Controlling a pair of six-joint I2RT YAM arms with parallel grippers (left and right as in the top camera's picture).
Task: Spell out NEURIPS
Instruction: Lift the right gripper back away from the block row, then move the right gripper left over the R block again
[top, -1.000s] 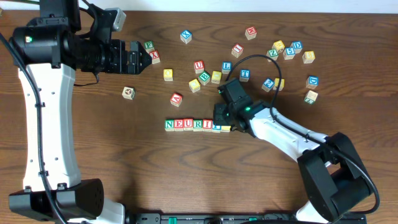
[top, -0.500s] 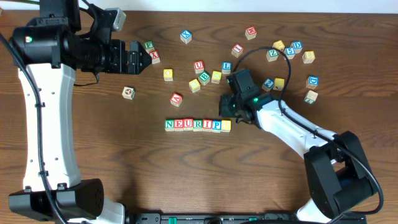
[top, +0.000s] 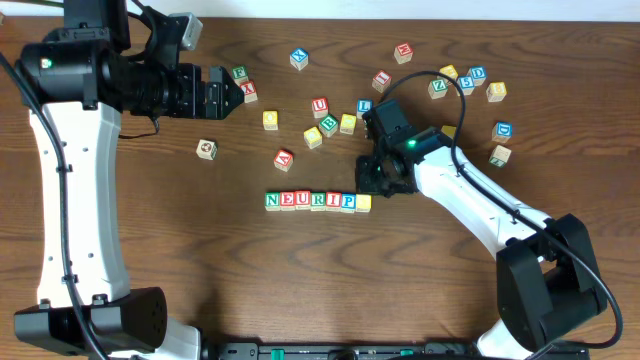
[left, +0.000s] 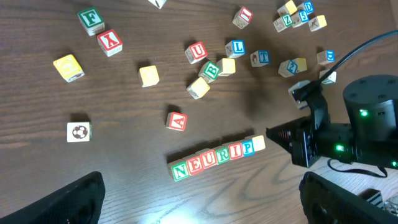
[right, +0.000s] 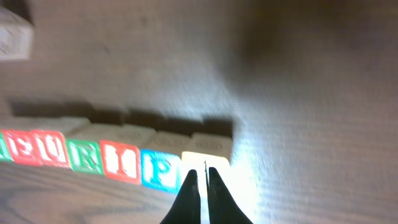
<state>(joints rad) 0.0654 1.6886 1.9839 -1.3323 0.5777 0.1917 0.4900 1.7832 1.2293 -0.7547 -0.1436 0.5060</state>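
**Seven-cube row laid mid-table; right gripper pinched shut at its yellow end**

Overhead. On the wooden table (top: 200, 250), a straight row (top: 318, 201) of seven cubes, touching side to side. Reads N, E, U, R, I, P from picture-left, then ends in a yellow cube (top: 363, 203). Just above and right of that end, the right gripper (top: 370, 185), fingers pressed together with nothing between them. Touching the yellow cube or merely beside: cannot tell from here. Far up-left, well apart from the row, the left gripper (top: 228, 93), spread wide and empty, its tip near a green F (top: 239, 73) and a red X (top: 249, 91). Below the left gripper, a ball cube (top: 206, 148). Above the row's left end, a red A (top: 284, 158). Across the upper right of the table, more loose cubes (top: 467, 82), scattered singly and in small clusters.

Left wrist. Viewed from high up: two dark fingers (left: 62, 199) in the lower corners, far apart, only bare wood between. Mid-frame, the row on a slant, letters readable, yellow cube at the upper-right end. Just right of that end, the right gripper's closed tip, with the rest of the arm behind.

Right wrist. Close and blurred. Two dark fingers (right: 189, 193) side by side, parted only by a thin line, tips over the near face of the yellow cube. Resting on the cube or just above: cannot tell. Leftward from there, P, I, R, U, E in turn, with the N cut off by the frame edge. In the top-left corner, part of a pale cube (right: 12, 37), away from the row.
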